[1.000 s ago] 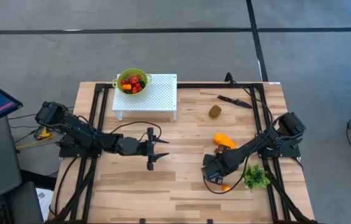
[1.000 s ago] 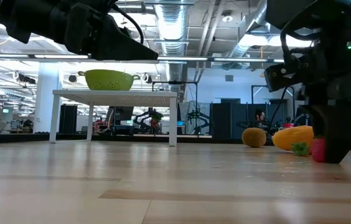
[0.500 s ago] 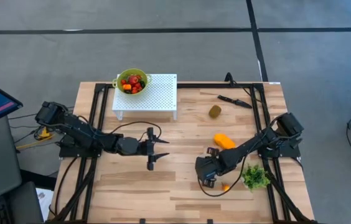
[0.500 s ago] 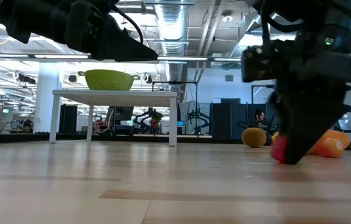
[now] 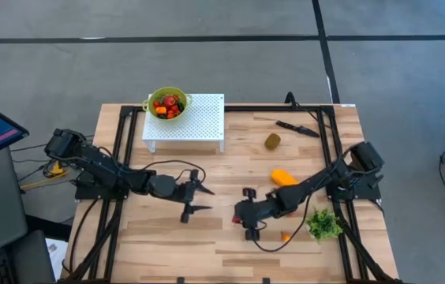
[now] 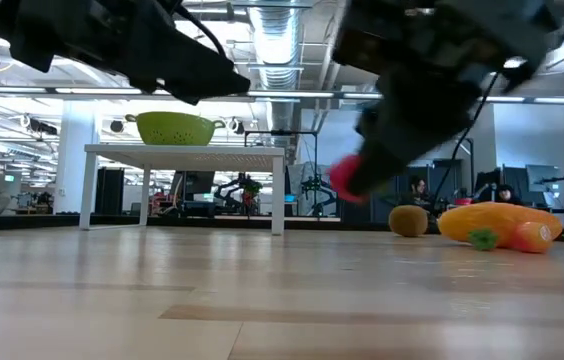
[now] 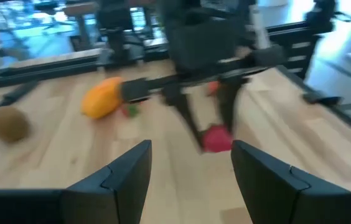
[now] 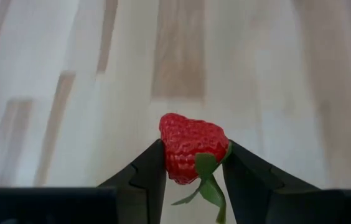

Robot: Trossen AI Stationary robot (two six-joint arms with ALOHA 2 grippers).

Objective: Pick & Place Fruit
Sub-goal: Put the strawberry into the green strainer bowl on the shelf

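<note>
Right pincer point(image 8: 194, 163) grips strawberry point(image 8: 191, 148) above bare mid-table point(image 5: 215, 237)

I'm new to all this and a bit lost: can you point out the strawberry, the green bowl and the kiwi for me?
strawberry point(image 8: 191, 147): right wrist view, middle of its red body, between the dark fingers.
green bowl point(image 5: 161, 114): high view, its rim, nearest side.
kiwi point(image 5: 273, 141): high view, centre of the brown oval.

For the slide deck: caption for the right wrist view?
Right pincer gripping a red strawberry above the wooden table.
</note>
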